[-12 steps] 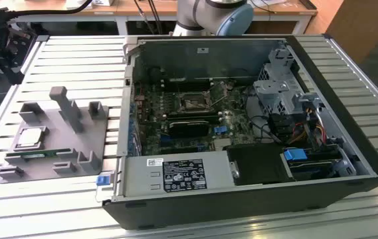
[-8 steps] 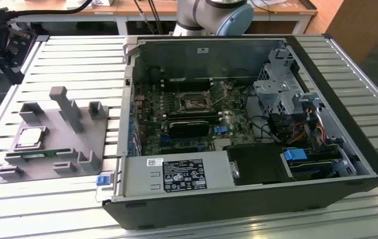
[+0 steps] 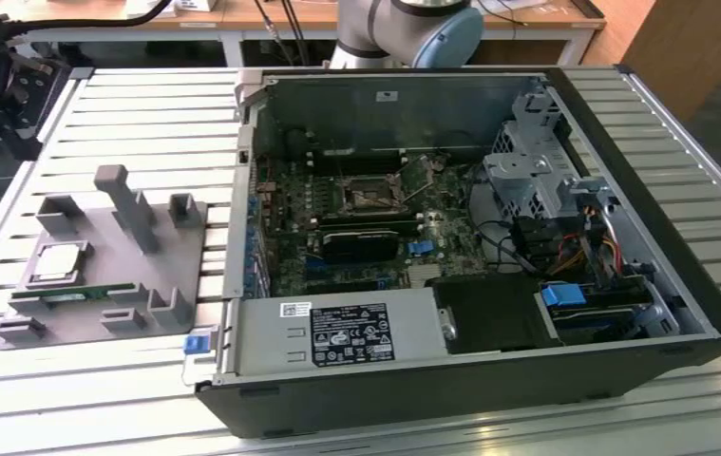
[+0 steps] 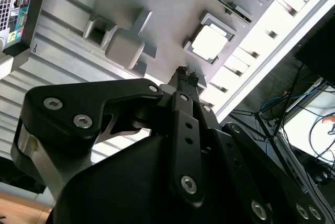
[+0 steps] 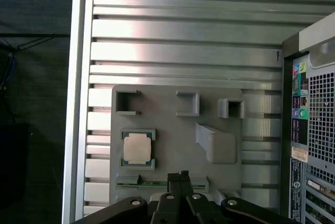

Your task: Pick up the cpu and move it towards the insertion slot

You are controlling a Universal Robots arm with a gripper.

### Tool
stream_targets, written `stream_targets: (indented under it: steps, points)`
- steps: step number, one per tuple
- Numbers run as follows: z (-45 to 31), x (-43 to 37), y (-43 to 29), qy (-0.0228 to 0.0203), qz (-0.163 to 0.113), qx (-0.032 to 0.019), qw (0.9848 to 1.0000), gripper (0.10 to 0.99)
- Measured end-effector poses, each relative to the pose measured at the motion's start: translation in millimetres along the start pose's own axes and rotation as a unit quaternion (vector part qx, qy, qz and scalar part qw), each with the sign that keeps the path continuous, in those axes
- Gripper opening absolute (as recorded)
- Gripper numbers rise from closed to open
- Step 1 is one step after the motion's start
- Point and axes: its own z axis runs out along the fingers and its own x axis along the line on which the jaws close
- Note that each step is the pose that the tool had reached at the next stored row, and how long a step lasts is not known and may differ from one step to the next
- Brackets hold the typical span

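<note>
1. Claw (image 5: 178, 175): in the first wrist view its two fingers lie closed against each other with nothing between them. It hangs above the grey holder tray (image 5: 172, 130), clear of every part.
2. The cpu (image 5: 137, 147): just ahead of the claw tips and off to one side, not touched. It lies flat, metal top up, in a square recess of the tray. The raised corners around it appear meant to keep it square and at a known spot for a grasp from above.
3. Memory stick (image 5: 152, 183): the narrow green strip sits in its own tray groove, farther from the claw tips than the cpu.
4. The insertion slot (image 3: 368, 195): seen in the exterior view, well apart from the claw, on the board inside the computer case (image 3: 462, 380). The case lies on its side with the open face up, presumably so the slot can be reached from above.
5. Counter (image 3: 144, 104): the slatted metal surface carries tray and case side by side.
6. Status, by judgement: pick-up not yet made; the cpu is seated in the tray.
</note>
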Motion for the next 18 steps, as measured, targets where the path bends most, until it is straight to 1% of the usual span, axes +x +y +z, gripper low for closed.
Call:
stream_targets:
  steps: [10, 18]
  points:
    - [0.1, 11.5, 0.2, 0.0, 0.0, 0.0, 1.0, 0.106]
    - [0.6, 18.5, 0.3, 0.0, 0.0, 0.0, 1.0, 0.106]
